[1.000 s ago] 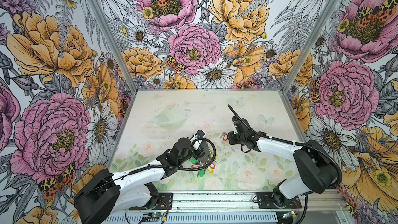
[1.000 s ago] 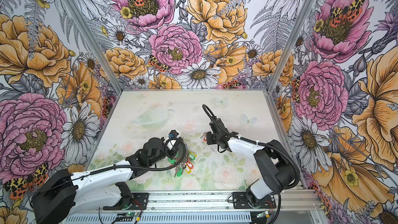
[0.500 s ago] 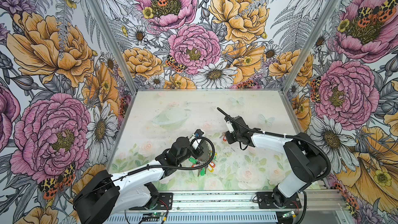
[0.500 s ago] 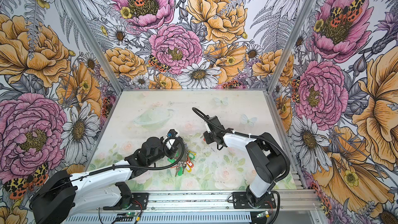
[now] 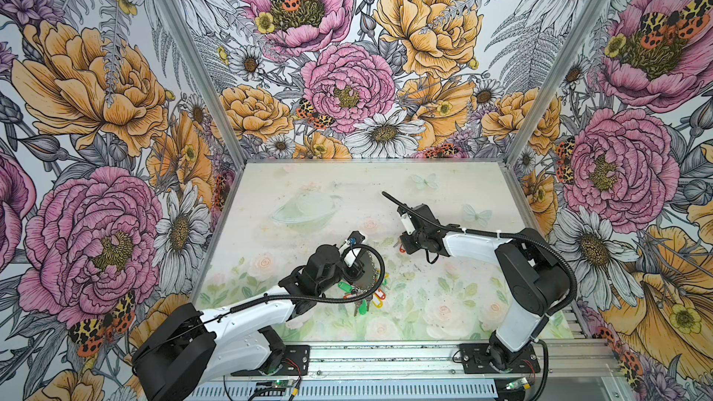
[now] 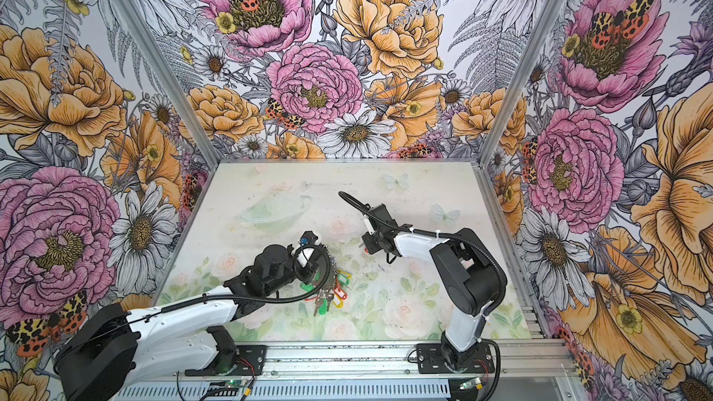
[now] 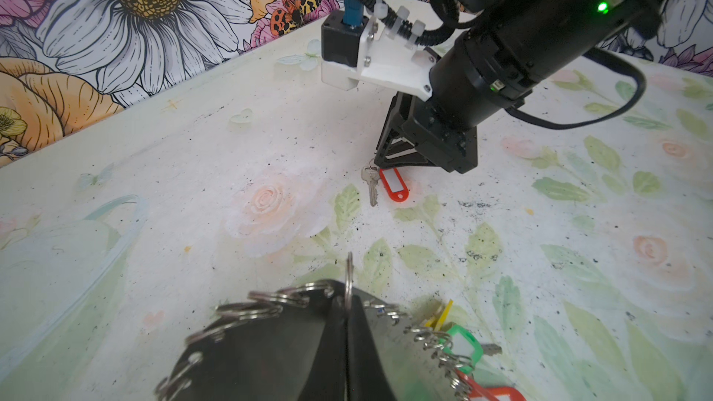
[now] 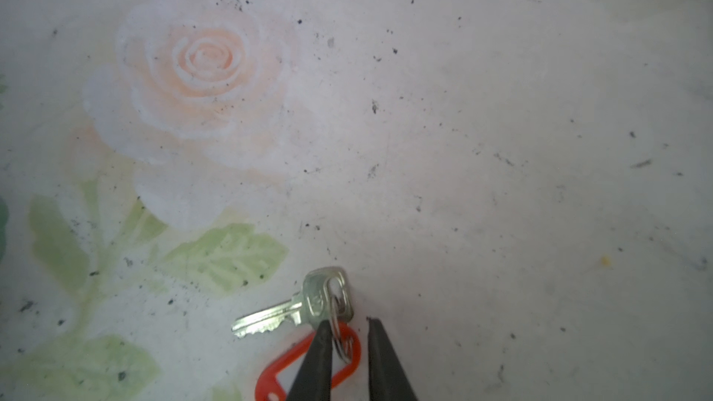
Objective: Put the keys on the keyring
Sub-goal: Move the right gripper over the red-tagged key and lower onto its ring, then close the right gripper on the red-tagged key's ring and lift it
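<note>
— Change?
— Right end effector (image 8: 348,322) narrowed, jaws barely apart astride small metal key with red oblong plastic tag (image 8: 314,298) (flat on surface (image 8: 463,148)); grasp seems near. Left end effector (image 7: 347,302) pinches grey metal keyring (image 7: 401,352).

walls (image 5: 347,71) — bold floral print; tabletop (image 5: 463,187) — pale rose pattern

Our left arm (image 5: 247,318) and right arm (image 5: 470,244) wear white shells between black joint housings, each trailed by a ribbed black cable (image 5: 382,268). On the right arm we carry a white screwed bracket (image 7: 386,67) and a green light (image 7: 602,6); the right pincer (image 8: 347,321) has black tapered fingers (image 8: 312,364).
</note>
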You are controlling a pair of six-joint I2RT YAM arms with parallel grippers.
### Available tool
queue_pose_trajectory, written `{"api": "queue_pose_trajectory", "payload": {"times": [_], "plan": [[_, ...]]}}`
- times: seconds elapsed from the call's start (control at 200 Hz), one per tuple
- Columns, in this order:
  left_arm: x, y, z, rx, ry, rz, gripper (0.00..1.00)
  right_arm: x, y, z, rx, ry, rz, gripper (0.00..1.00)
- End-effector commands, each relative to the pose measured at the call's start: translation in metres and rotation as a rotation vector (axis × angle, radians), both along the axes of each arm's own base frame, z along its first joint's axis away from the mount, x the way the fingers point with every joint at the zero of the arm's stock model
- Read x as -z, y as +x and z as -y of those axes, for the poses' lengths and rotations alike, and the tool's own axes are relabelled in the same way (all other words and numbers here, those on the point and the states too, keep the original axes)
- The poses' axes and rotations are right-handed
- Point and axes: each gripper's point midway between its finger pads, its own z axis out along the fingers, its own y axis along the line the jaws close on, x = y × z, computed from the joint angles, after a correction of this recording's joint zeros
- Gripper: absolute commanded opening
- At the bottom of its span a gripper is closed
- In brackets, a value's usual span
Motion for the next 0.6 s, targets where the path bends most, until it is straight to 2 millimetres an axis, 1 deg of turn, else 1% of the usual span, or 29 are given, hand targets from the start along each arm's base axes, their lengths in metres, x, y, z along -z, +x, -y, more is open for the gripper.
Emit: {"api": "queue_pose_trajectory", "payload": {"times": [0.0, 0.065, 0.18, 0.4, 0.495, 0.565, 0.596], "plan": [[-0.011, 0.004, 0.004, 0.01, -0.037, 0.027, 0.0, -0.002, 0.011, 0.002, 0.01, -0.018, 0.022, 0.13], [-0.011, 0.004, 0.005, 0.01, -0.035, 0.028, 0.0, -0.001, 0.012, 0.002, 0.009, -0.022, 0.021, 0.11], [-0.011, 0.005, 0.004, 0.009, -0.034, 0.028, 0.0, 0.003, 0.011, 0.002, 0.008, -0.027, 0.012, 0.1], [-0.01, 0.004, 0.004, 0.01, -0.034, 0.027, 0.0, 0.001, 0.011, 0.001, 0.006, -0.025, 0.015, 0.08], [-0.01, 0.004, 0.004, 0.015, -0.035, 0.024, 0.0, -0.006, 0.01, 0.003, 0.011, -0.019, 0.027, 0.05], [-0.012, 0.001, 0.005, 0.027, -0.045, 0.026, 0.0, -0.016, 0.009, 0.004, 0.015, -0.008, 0.048, 0.0], [-0.013, 0.0, 0.005, 0.036, -0.052, 0.026, 0.0, -0.021, 0.008, 0.005, 0.013, 0.0, 0.057, 0.0]]}}
